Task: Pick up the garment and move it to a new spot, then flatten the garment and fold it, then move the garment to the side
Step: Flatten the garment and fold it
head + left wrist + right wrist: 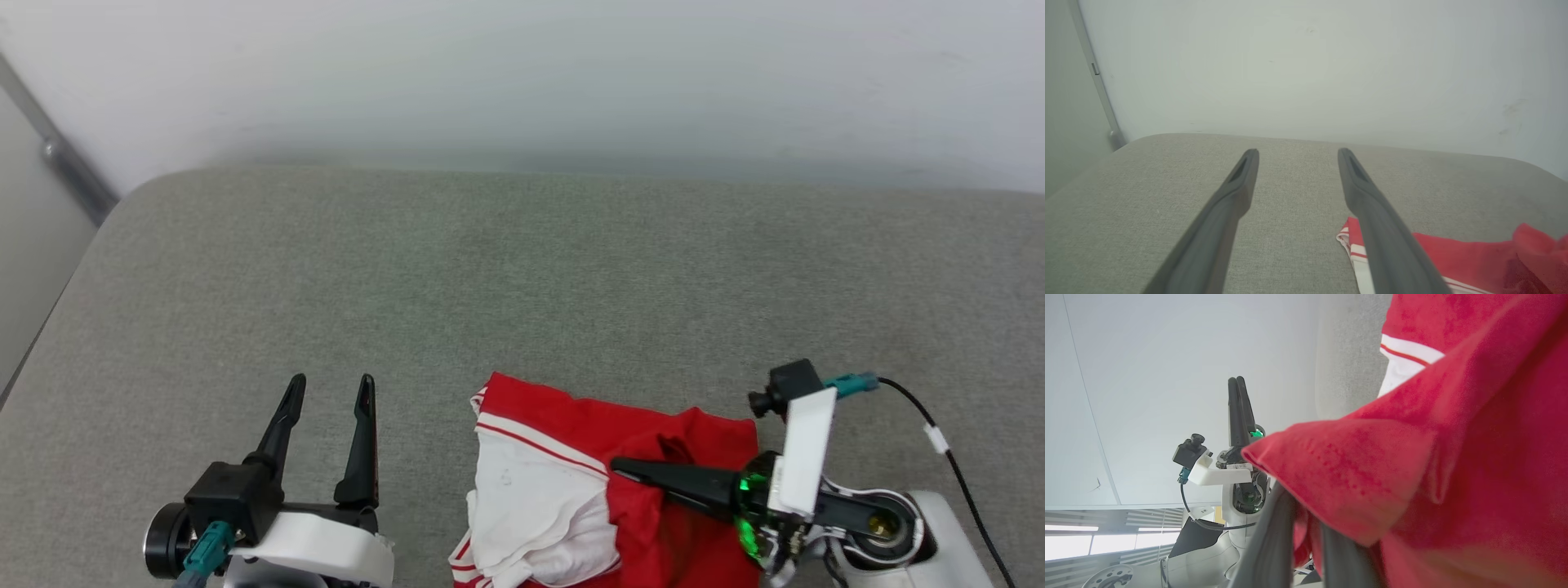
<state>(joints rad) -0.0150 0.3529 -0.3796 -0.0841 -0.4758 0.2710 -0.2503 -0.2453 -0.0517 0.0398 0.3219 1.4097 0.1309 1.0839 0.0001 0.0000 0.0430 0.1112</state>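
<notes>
Red cloth with a white sleeve, heaped at the near edge of the grey woven cushion, right of centre: the garment, crumpled, red-and-white striped trim along its left side.

Across the red part, reaching in from the right, the right gripper, pointing left, its two fingers pressed together into one dark wedge (tips just short of the white sleeve). Seen from the right wrist: red fabric bunched between those fingers and draped over them, tips hidden beneath it. Closed on a fold of the garment, then.

Well to the left and clear of the cloth, the left gripper, above bare cushion, pointing toward the far side, fingers spread wide with nothing between them but grey weave. Seen from the left wrist: striped corner of the garment just behind the right-hand finger, low and to the right. Beyond the far edge of the cushion, a pale wall.
</notes>
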